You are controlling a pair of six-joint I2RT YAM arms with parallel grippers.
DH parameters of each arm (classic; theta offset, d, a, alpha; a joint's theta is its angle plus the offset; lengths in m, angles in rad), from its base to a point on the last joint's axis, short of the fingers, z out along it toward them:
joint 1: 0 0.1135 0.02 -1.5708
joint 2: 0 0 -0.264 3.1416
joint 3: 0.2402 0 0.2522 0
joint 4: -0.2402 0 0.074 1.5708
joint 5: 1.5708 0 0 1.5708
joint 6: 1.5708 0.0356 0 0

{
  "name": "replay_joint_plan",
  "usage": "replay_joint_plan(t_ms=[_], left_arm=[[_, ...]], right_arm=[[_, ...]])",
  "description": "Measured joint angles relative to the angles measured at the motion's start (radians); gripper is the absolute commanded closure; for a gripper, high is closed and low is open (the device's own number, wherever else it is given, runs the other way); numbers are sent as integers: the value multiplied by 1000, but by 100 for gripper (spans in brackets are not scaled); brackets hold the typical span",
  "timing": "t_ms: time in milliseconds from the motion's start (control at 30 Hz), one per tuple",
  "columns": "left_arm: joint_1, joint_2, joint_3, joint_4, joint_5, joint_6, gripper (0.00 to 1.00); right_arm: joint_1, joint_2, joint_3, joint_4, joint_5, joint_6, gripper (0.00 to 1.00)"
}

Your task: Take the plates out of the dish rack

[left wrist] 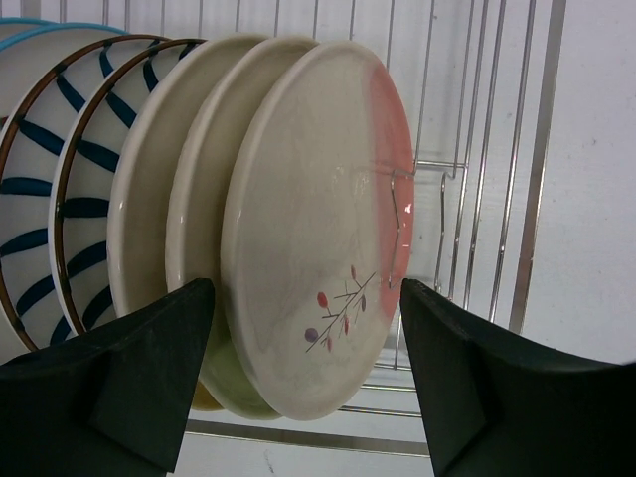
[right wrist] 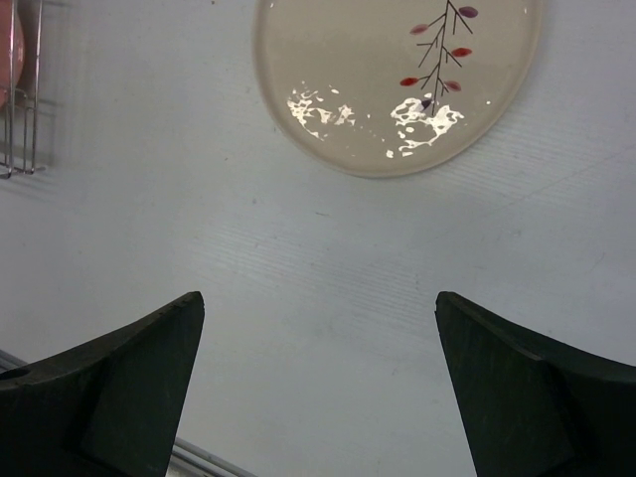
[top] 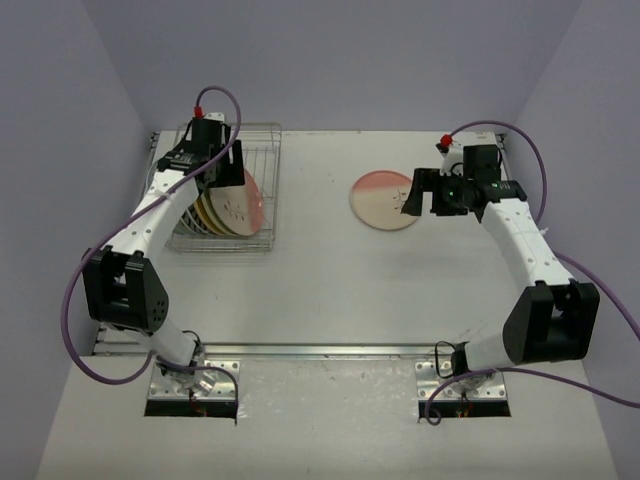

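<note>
Left pincer (left wrist: 306, 286) straddles front plate (left wrist: 308, 189) standing in rack (top: 262, 140), tabletop (top: 320, 290) 10 o'clock. It's not clamped. Right pincer (right wrist: 318, 303) is wide, holding nothing, at 3 o'clock of flat plate (top: 381, 202).

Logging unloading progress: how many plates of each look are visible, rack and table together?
Pink-and-cream sprig plates: 2 (one in the dish rack, one on the table)
Cream plates, faces hidden: 2
Dark-striped plates: 2
Total: 6 clear; more cut off at frame edge
</note>
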Motion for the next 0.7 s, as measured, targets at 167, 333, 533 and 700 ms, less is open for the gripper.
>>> replay_joint_plan(t_ms=[167,333,533,700], left_arm=[[7,25,10,-4,17,1,26],[13,45,14,-3,32,0,26],[21,59,15,2,86,0,34],[39,63,18,3,150,-3,47]], right_arm=[[0,-1,-9,2,-4,1,1],[0,-1,-9,6,-5,1,1],[0,-1,-15,10,-15,6,1],[0,-1,-25,12,-28,9,1]])
